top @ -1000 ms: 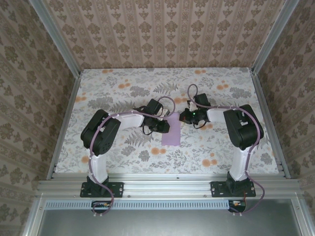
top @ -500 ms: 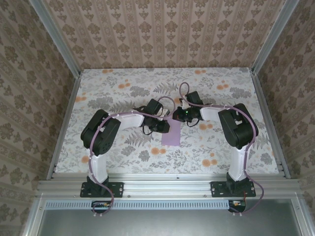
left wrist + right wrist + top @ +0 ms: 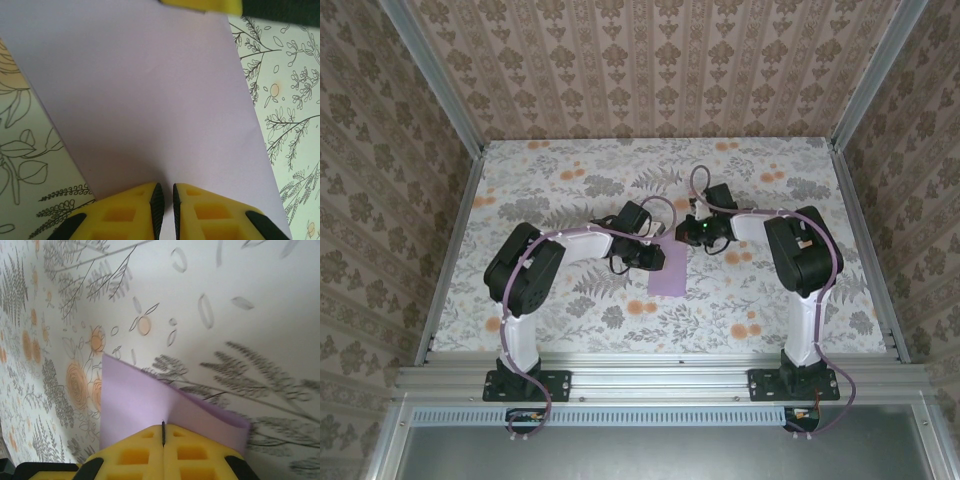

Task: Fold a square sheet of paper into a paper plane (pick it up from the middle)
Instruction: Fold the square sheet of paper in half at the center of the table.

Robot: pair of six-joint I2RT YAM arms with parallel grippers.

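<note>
The square sheet of paper is lavender and lies mid-table on the floral tabletop. My left gripper rests on its left part. In the left wrist view the yellow fingertips stand almost together over the paper, with a thin slit and nothing between them. My right gripper is at the sheet's far edge. In the right wrist view it is shut on the paper, whose gripped edge rises and curls off the table. The right gripper's yellow finger shows at the top of the left wrist view.
The floral tabletop is fenced by aluminium rails on the left, right and near sides, with patterned walls behind. Both arm bases sit at the near edge.
My right gripper has moved left onto the paper's far edge, then eased slightly back to the right. The left arm and the paper's near part have stayed still.
</note>
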